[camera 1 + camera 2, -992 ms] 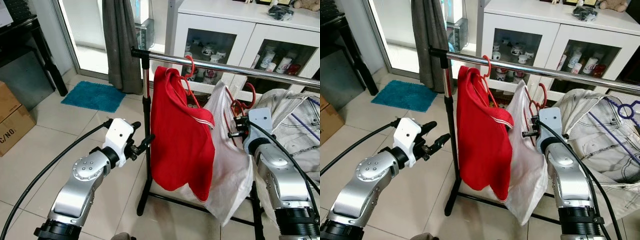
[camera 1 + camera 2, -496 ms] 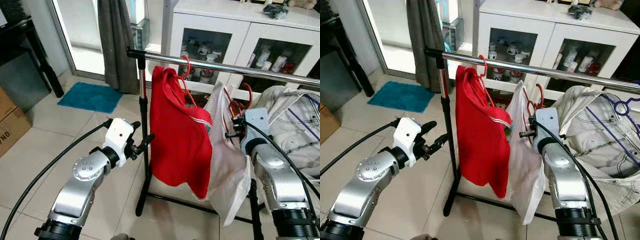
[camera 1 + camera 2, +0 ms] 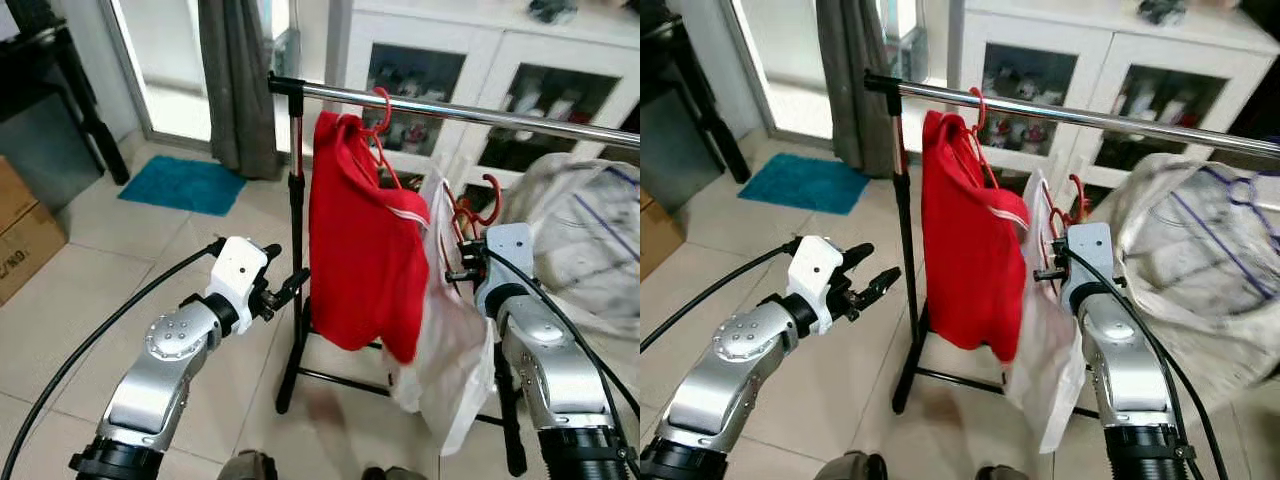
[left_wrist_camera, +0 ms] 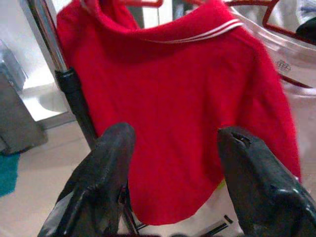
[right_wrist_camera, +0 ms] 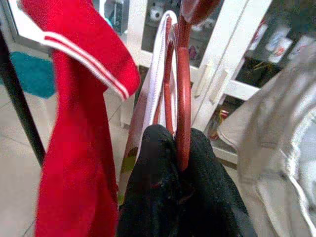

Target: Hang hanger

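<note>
From the head views, the right gripper (image 3: 462,268) holds up a red hanger (image 3: 470,212) with a white shirt (image 3: 448,350) on it – its hook is just below the silver rail (image 3: 450,110), not over it yet. A red shirt (image 3: 365,250) already hangs there. The left wrist view shows the left gripper (image 4: 173,163) wide open, holding nothing, facing the red shirt. The right wrist view shows black fingers (image 5: 158,182) squeezed tight on the hanger – next, I think, lift the hook higher and drop it over the rail

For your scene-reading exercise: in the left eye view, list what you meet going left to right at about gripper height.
Cardboard box → left gripper → rack's upright pole → red shirt → white garment → right gripper
</note>
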You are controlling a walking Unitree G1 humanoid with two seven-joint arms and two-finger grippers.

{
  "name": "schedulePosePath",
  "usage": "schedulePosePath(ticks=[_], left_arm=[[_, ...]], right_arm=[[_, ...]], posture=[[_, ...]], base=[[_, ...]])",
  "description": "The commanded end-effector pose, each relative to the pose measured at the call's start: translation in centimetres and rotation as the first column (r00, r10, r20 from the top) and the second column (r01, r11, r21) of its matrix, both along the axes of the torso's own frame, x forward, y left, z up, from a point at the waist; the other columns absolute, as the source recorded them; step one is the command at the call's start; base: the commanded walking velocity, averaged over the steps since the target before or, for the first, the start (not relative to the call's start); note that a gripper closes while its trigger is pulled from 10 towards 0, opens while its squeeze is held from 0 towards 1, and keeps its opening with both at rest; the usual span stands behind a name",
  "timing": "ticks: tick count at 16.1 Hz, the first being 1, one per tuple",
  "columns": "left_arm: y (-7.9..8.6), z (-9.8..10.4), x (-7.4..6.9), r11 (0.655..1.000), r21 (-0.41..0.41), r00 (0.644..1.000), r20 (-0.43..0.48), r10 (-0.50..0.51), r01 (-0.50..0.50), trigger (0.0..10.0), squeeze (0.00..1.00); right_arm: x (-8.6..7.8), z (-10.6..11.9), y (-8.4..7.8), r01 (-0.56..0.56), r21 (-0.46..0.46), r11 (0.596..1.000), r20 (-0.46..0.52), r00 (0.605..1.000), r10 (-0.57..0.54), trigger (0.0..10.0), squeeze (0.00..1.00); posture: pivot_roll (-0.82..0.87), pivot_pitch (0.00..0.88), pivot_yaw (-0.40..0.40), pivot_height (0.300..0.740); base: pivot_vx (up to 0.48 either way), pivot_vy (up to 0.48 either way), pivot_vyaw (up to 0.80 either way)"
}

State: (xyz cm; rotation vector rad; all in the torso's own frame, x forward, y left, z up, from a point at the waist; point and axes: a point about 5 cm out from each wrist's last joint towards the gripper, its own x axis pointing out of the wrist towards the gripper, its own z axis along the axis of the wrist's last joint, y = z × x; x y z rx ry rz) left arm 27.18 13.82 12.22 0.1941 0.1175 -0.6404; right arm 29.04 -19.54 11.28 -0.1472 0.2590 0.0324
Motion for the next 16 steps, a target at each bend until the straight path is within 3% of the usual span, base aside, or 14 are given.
schedulePosePath(ticks=[1,13,16], left_arm=[[-0.27,0.27,0.11,1.000,-0.003,1.000,0.013,-0.010,0.010,10.0,0.00],[-0.25,0.20,0.15,1.000,-0.001,1.000,0.007,-0.021,0.021,10.0,0.00],[-0.06,0.13,0.42,0.999,-0.032,1.000,-0.001,0.022,-0.022,10.0,0.00]], right_arm=[[0.07,0.73,-0.52,0.018,0.001,1.000,0.025,1.000,-0.018,0.0,0.00],[-0.07,0.67,-0.85,0.034,-0.008,0.999,0.017,0.999,-0.034,0.0,0.00],[-0.10,0.66,-0.40,0.012,0.000,1.000,0.013,1.000,-0.012,0.0,0.00]], posture=[[-0.09,0.000,-0.006,0.740],[-0.09,0.000,0.004,0.740],[-0.09,0.000,0.006,0.740]], base=[[-0.244,0.000,0.00],[-0.243,0.000,0.00],[0.000,0.000,0.00]])
